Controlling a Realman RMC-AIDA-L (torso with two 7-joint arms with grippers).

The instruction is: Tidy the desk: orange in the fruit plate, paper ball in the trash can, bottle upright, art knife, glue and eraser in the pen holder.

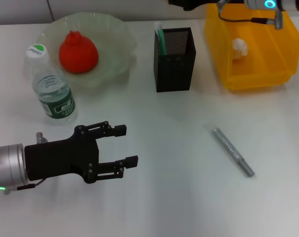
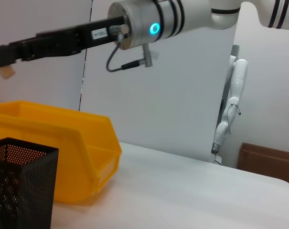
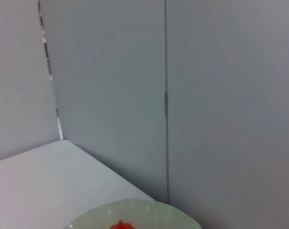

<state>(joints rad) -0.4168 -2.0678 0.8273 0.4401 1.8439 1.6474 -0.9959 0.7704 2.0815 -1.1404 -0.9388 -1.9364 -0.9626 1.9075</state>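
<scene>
head view, left to right: my left pincer [image 1: 122, 145] hovers low over the tabletop [image 1: 164, 197], jaws wide, holding nothing. the bottle [image 1: 50, 89] stands upright beside the fruit plate [image 1: 114, 29], which holds the orange [image 1: 78, 52]. the pen holder [image 1: 175, 64] is mid-table, the art knife [image 1: 233, 151] lies flat on the tabletop. the paper ball [image 1: 239, 48] is in the trash can [image 1: 258, 74]. my right pincer [image 2: 5, 59] holds a small beige piece [image 2: 7, 72] above it.
</scene>
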